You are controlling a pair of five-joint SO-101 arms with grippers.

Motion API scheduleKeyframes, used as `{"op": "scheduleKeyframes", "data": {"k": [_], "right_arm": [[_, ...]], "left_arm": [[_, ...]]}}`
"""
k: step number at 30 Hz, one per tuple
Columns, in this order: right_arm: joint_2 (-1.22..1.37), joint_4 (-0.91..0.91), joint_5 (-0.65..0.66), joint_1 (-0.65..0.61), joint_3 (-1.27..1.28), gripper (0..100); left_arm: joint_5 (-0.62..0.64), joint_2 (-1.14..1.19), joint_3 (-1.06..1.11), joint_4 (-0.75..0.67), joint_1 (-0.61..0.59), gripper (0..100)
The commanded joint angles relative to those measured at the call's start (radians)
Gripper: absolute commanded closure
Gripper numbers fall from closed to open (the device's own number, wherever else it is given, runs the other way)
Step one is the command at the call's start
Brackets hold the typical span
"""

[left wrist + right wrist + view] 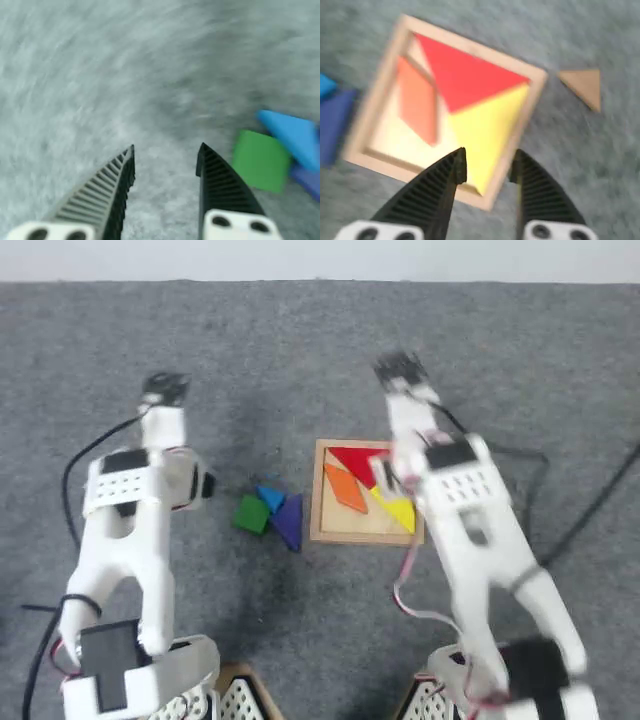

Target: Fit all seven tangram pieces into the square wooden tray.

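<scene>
The right arm [470, 500] covers one side of the tray [318, 490] and part of its yellow piece [397, 510]; beside the tray, the purple piece [332, 125] is cropped.

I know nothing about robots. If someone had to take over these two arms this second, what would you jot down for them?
Left hand: open, empty, over bare carpet beside the green square.
Right hand: open, empty, over the tray edge by the yellow triangle.
Done: red triangle, orange piece and yellow triangle lie in the tray.
Left: green square, blue triangle and purple triangle clustered on one side of the tray; tan triangle on the opposite side.
</scene>
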Motion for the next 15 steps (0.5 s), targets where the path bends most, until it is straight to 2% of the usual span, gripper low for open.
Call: {"op": "scheduleKeyframes", "data": {"k": [1, 3, 8, 15], "right_arm": [[-0.185, -0.105, 0.058, 0.116, 0.218, 95.4], [-0.225, -0.111, 0.078, 0.159, 0.282, 99.7], [-0.232, -0.145, 0.114, 0.249, 0.402, 99.1], [-0.243, -0.219, 0.112, 0.332, 0.456, 99.1]], "left_arm": [[-0.112, -0.051, -0.131, 0.132, 0.187, 80], [-0.143, -0.043, -0.148, 0.149, 0.270, 79], [-0.149, -0.041, -0.148, 0.091, 0.448, 79], [-0.114, 0.095, -0.174, -0.038, 0.598, 76]]}}
